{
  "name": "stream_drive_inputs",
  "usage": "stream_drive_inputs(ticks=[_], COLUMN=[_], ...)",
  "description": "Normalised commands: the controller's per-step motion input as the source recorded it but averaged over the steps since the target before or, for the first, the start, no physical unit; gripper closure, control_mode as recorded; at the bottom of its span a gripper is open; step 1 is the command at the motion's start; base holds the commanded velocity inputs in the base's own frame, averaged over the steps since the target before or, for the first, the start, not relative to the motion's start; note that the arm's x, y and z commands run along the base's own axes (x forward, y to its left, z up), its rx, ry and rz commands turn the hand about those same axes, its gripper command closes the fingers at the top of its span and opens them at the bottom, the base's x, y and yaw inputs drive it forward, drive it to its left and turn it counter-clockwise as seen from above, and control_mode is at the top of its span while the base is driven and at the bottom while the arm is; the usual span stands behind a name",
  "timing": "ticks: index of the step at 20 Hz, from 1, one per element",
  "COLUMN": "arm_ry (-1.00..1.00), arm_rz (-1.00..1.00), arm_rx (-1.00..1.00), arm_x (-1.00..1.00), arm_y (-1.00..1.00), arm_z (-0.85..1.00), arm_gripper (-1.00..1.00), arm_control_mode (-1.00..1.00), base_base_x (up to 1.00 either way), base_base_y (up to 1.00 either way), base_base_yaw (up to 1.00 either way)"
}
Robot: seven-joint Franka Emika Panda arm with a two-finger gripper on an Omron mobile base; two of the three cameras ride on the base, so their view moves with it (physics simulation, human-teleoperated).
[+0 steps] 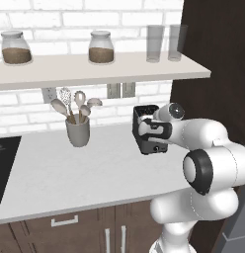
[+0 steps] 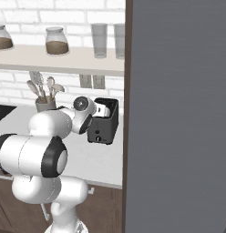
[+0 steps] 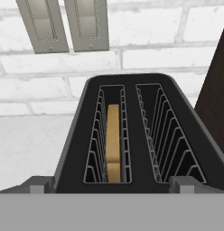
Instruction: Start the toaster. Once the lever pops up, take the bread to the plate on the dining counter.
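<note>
1. The toaster (image 3: 132, 135) stands on the white worktop (image 1: 70, 173) close to the brick wall (image 3: 154, 58), hard by the dark panel (image 1: 213, 44) at the counter's end. In the hand view its black top is seen from above and in front, both wire-lined slots open to the camera.
2. The bread (image 3: 113, 142) stands on edge in the left-hand slot as that view shows it, sunk below the rim; the other slot holds nothing.
3. The gripper (image 3: 111, 187) hovers just over the toaster's near edge. Its two fingertips (image 3: 37, 186) rise at the bottom of the hand view, set far apart and clasping nothing, so the jaws are spread and free.
4. In the base views the arm reaches forward with its wrist directly at the toaster, partly covering it. The lever cannot be made out, so I cannot tell whether it is down.
5. Beyond, two wall switches (image 3: 64, 25) sit above and to the left of the toaster, a utensil cup (image 1: 78, 129) stands well apart along the worktop, and jars (image 1: 101, 48) and glasses (image 1: 155, 43) line the shelf (image 1: 95, 69).
6. Judged risks: the toaster looks light, so a press that lands off the lever could tip it or shove it back to the wall. Reaching for the bread while it sits deep could snag the fingers on the wire guides.
</note>
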Motion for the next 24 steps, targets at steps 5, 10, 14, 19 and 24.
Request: stream_drive_inputs(ticks=[5, 10, 14, 19, 24], arm_ry=[0.0, 0.0, 0.0, 0.0, 0.0], arm_rz=[0.0, 0.0, 0.0, 0.0, 0.0], arm_rx=[0.0, 0.0, 0.0, 0.0, 0.0], arm_x=[0.0, 0.0, 0.0, 0.0, 0.0], arm_y=[0.0, 0.0, 0.0, 0.0, 0.0], arm_z=[0.0, 0.0, 0.0, 0.0, 0.0], arm_gripper=[-1.0, -1.0, -1.0, -1.0, -1.0], arm_control_mode=[-1.0, -1.0, -1.0, -1.0, -1.0], base_base_x=[0.0, 0.0, 0.0, 0.0, 0.0], base_base_y=[0.0, 0.0, 0.0, 0.0, 0.0], base_base_yaw=[0.0, 0.0, 0.0, 0.0, 0.0])
